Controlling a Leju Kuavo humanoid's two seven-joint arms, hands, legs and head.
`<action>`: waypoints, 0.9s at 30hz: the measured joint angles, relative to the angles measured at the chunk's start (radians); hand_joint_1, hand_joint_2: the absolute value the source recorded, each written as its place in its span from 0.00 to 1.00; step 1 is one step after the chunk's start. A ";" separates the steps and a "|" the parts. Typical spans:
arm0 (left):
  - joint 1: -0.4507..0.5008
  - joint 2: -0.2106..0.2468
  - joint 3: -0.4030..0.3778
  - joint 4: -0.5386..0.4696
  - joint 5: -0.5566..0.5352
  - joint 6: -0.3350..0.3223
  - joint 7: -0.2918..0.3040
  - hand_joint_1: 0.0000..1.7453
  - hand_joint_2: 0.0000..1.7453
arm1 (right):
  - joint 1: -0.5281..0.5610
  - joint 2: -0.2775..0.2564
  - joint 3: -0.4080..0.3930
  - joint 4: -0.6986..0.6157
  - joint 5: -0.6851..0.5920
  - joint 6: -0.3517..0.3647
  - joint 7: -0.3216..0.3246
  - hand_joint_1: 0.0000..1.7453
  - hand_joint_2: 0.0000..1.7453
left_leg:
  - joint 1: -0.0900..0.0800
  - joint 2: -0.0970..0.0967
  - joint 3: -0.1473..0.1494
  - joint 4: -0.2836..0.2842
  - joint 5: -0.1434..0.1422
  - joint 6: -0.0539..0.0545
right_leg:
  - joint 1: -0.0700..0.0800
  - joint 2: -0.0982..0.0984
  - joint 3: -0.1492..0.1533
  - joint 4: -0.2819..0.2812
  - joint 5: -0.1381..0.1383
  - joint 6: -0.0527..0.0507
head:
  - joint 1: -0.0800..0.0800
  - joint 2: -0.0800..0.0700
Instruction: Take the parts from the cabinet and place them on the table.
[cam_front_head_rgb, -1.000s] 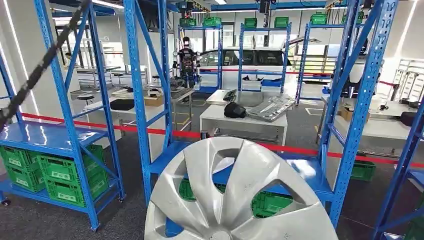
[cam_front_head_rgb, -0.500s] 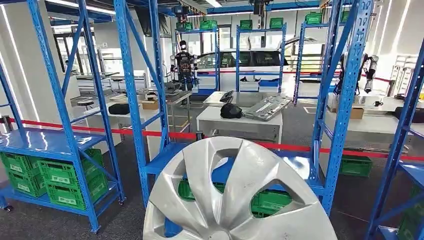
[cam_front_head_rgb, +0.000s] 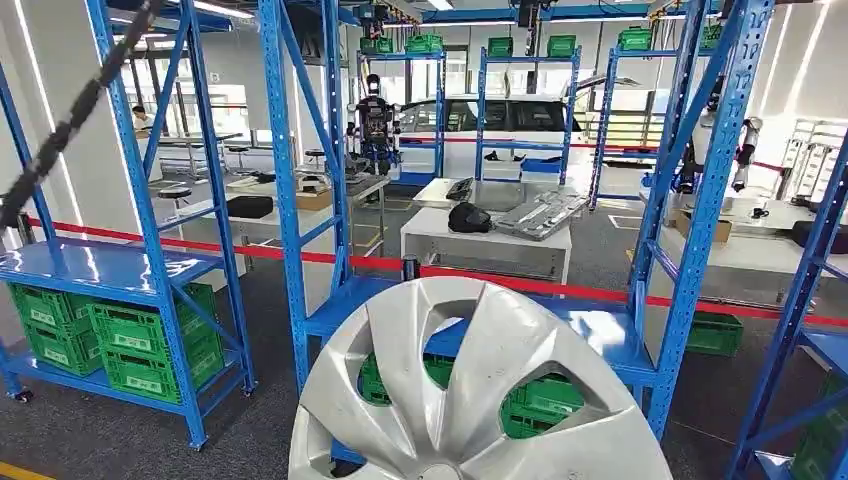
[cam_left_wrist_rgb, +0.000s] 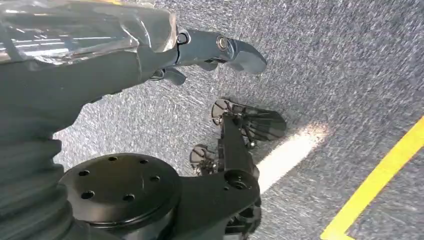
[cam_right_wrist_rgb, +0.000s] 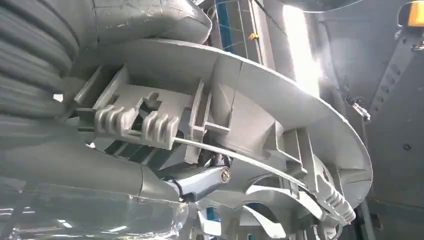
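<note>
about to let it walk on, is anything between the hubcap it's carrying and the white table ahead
Yes. The hubcap sits in front of a blue rack whose shelf and posts, plus a red barrier tape behind it, lie between it and the white table.

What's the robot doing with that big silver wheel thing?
The robot is carrying a big silver plastic wheel cover, held up in front of its body. Its right robot hand grips the cover from behind, at the ribbed back. Its left robot hand hangs beside its body over the grey floor and holds nothing. Ahead stand blue metal shelves with green plastic crates, and past a red tape line, a white table with parts on it. The cover isn't on a table yet.
</note>
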 joint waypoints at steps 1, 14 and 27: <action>0.000 -0.001 0.000 0.000 0.000 0.000 0.000 0.00 1.00 | 0.000 -0.001 0.000 0.000 0.000 0.000 0.000 1.00 1.00 | 0.000 -0.001 -0.003 0.005 0.001 -0.002 | -0.001 0.000 0.064 -0.107 0.032 0.006 | 0.001 0.000; 0.001 0.000 0.007 0.000 -0.004 0.000 -0.001 0.00 1.00 | 0.003 -0.002 -0.002 -0.002 0.004 0.000 0.000 1.00 1.00 | 0.013 -0.004 -0.120 0.311 -0.145 -0.061 | -0.001 0.000 0.075 -0.199 0.086 -0.054 | -0.005 0.000; -0.002 0.000 0.008 0.001 -0.005 0.000 -0.003 0.00 1.00 | 0.001 -0.001 0.000 -0.002 0.005 0.000 -0.001 1.00 1.00 | 0.001 -0.001 0.014 -0.006 -0.010 0.005 | 0.001 0.001 -0.080 0.108 -0.050 -0.025 | 0.000 0.000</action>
